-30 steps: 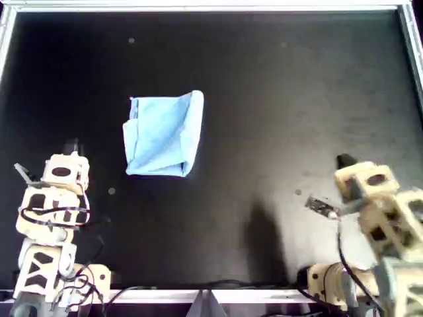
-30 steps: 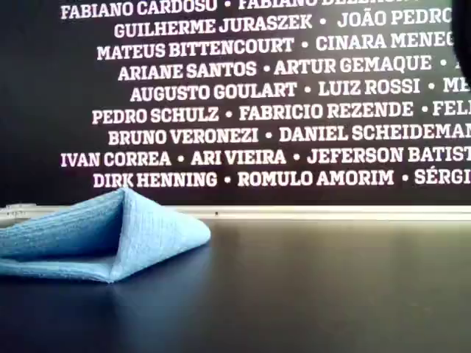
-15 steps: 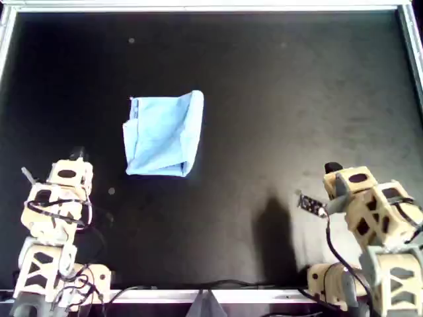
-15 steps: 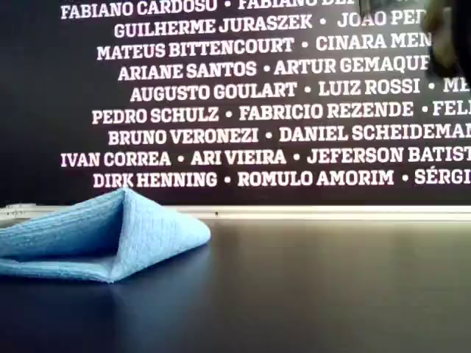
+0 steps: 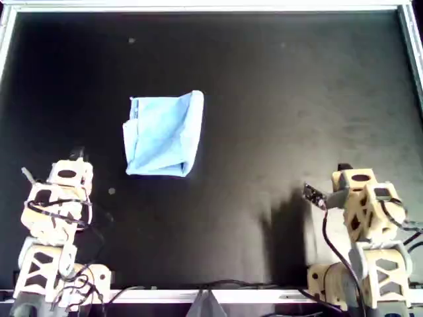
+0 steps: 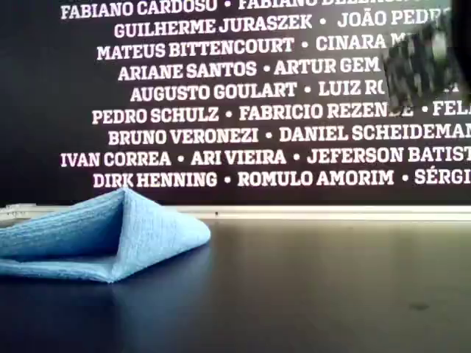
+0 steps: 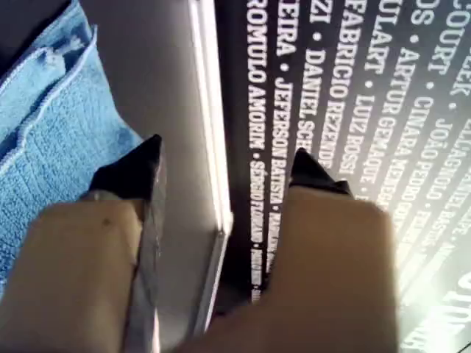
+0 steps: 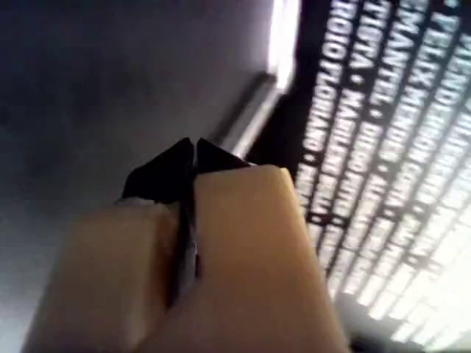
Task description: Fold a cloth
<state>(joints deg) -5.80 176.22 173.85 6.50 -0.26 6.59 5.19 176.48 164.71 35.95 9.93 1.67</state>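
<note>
Cloth (image 5: 162, 134): folded, upper layer bulging, at 10 o'clock of overhead table (image 5: 297, 86) | my first gripper (image 7: 228, 165): jaws apart, empty, nearest cloth | my second gripper (image 8: 194, 158): jaws together, empty, well apart | we judge both parked clear after the fold.

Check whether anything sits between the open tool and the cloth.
Nothing visible does. My first gripper, its tool open and empty, hangs apart from the cloth, with only bare black table between them in the overhead view.
</note>
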